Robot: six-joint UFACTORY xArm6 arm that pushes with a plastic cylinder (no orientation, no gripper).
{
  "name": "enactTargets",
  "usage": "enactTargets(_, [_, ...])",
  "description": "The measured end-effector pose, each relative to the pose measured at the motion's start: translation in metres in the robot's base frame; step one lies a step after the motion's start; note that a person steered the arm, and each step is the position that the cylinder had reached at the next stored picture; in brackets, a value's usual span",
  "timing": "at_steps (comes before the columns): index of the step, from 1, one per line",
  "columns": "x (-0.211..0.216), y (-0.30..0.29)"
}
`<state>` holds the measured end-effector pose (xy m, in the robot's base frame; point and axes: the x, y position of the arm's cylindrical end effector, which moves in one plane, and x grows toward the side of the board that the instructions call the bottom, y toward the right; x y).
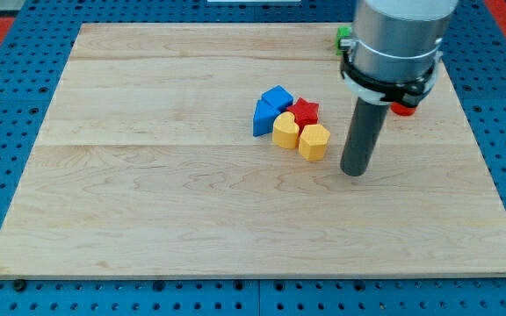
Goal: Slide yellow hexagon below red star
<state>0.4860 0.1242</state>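
Note:
The yellow hexagon [314,140] lies near the board's middle, just below and slightly right of the red star [305,111], touching it. A second yellow block [285,130], rounded in shape, sits to the hexagon's left against the star. Two blue blocks [271,109] press against the star's left side. My tip [354,171] rests on the board a short way to the right of the yellow hexagon and a little lower, with a small gap between them.
A red block [403,109] shows partly behind the arm at the view's right. A green block [344,37] peeks out at the board's top edge beside the arm. The wooden board [148,193] lies on a blue perforated table.

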Motion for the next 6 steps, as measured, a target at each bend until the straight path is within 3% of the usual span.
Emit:
enactTargets(2, [0.0,-0.062])
enactTargets(4, [-0.008,-0.024])
enactTargets(6, [-0.009,-0.032])
